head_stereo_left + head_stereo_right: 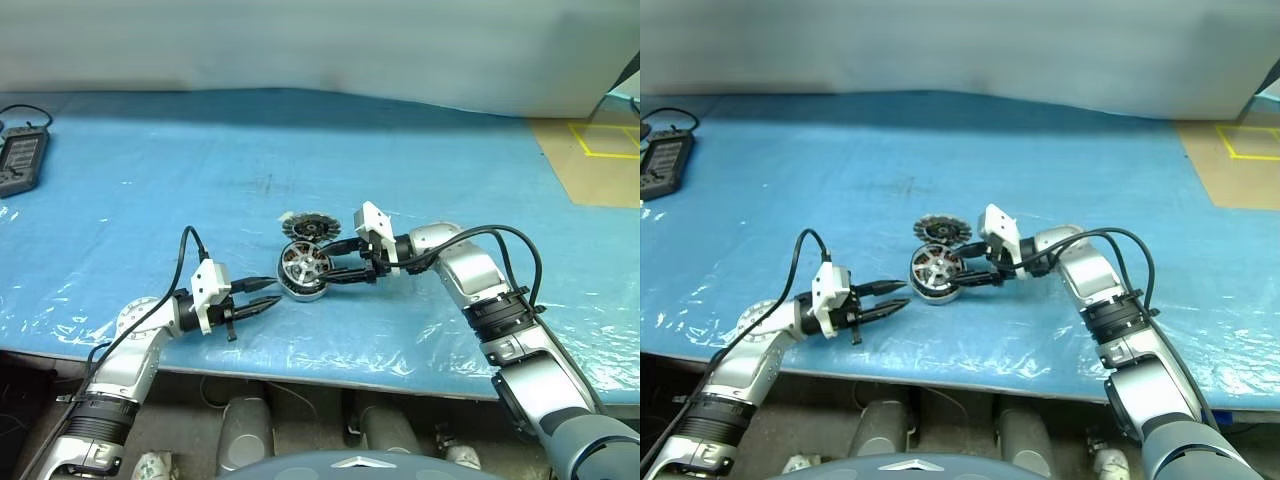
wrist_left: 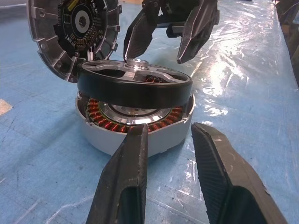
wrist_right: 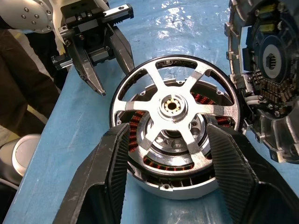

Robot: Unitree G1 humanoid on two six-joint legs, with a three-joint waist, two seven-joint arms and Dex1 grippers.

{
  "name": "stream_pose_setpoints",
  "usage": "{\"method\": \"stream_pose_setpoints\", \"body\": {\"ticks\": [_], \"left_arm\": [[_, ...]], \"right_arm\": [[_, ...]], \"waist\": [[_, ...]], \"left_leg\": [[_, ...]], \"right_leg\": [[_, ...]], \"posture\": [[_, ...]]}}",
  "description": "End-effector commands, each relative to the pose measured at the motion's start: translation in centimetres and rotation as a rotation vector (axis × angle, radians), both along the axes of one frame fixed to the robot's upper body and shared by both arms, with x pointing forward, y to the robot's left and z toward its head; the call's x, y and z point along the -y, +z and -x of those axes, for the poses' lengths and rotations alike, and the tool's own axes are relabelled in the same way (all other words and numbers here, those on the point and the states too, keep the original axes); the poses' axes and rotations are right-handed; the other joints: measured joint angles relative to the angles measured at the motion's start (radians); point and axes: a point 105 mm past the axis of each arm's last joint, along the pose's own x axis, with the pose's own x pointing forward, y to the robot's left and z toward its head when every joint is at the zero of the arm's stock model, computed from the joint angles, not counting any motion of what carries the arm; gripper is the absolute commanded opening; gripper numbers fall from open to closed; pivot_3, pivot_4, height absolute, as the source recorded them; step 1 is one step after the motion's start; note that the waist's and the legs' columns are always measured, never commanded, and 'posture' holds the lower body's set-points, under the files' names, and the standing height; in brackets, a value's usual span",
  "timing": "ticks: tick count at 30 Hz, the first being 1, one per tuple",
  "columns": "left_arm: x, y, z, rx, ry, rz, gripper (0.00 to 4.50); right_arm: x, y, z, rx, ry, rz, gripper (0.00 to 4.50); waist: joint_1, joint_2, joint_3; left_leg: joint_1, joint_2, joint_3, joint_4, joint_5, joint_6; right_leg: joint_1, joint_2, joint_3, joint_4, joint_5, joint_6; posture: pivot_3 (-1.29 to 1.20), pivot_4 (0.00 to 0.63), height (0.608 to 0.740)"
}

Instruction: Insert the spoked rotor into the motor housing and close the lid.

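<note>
Nearest me, my left gripper (image 1: 262, 297) sits low over the blue plastic-covered table (image 1: 150, 200), its fingers parted with nothing between them, tips just short of the left side of the motor housing (image 2: 140, 135). Nothing lies between those tips and the housing.

The motor housing rests flat near the table's middle, grey rim up, copper windings showing inside. The spoked rotor (image 3: 175, 105) sits on top of it, tilted, its left edge riding above the rim, so it is not seated down in the windings.

My right gripper (image 1: 352, 272) reaches in from the right, fingers spread to either side of the rotor; I cannot tell whether they touch its rim.

Just beyond the housing, the lid (image 1: 310, 226) leans tilted, touching the housing's far side, ribbed inner face towards me.

Far left, a dark handheld device (image 1: 22, 160) with a cable lies at the table's edge. Far right, yellow tape (image 1: 600, 140) marks a brown patch of the table top.
</note>
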Motion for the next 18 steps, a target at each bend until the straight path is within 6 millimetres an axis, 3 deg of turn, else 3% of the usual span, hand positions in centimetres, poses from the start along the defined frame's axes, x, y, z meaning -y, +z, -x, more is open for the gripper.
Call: {"method": "stream_pose_setpoints", "body": {"ticks": [1,9,13,16,18], "left_arm": [[-0.1,0.7,0.0,0.034,-0.004,0.011,1.54],[-0.6,0.8,0.0,0.020,0.003,0.017,1.54],[-0.8,0.5,0.1,0.014,0.009,0.022,1.54],[-0.9,0.5,0.1,0.016,0.014,0.025,1.54],[-1.0,0.5,0.2,0.017,0.018,0.029,1.54]], "right_arm": [[-0.2,1.5,0.2,0.029,0.016,-0.054,2.66],[-0.6,2.7,0.9,0.017,0.054,-0.107,2.66],[-1.1,2.3,0.5,0.007,0.035,-0.110,2.66],[-1.2,1.5,-0.1,0.004,0.005,-0.097,2.04],[-1.2,1.1,-0.3,0.009,-0.004,-0.088,1.34]], "waist": [[0.000,0.000,0.000],[0.000,0.000,0.000],[0.000,0.000,0.000],[0.000,0.000,0.000],[0.000,0.000,0.000]], "left_leg": [[0.000,0.000,0.000,0.000,0.000,0.000],[0.000,0.000,0.000,0.000,0.000,0.000],[0.000,0.000,0.000,0.000,0.000,0.000],[0.000,0.000,0.000,0.000,0.000,0.000],[0.000,0.000,0.000,0.000,0.000,0.000]], "right_leg": [[0.000,0.000,0.000,0.000,0.000,0.000],[0.000,0.000,0.000,0.000,0.000,0.000],[0.000,0.000,0.000,0.000,0.000,0.000],[0.000,0.000,0.000,0.000,0.000,0.000],[0.000,0.000,0.000,0.000,0.000,0.000]], "posture": [[0.00,0.150,0.740],[0.00,0.150,0.740],[0.00,0.150,0.740],[0.00,0.150,0.740],[0.00,0.150,0.740]]}}
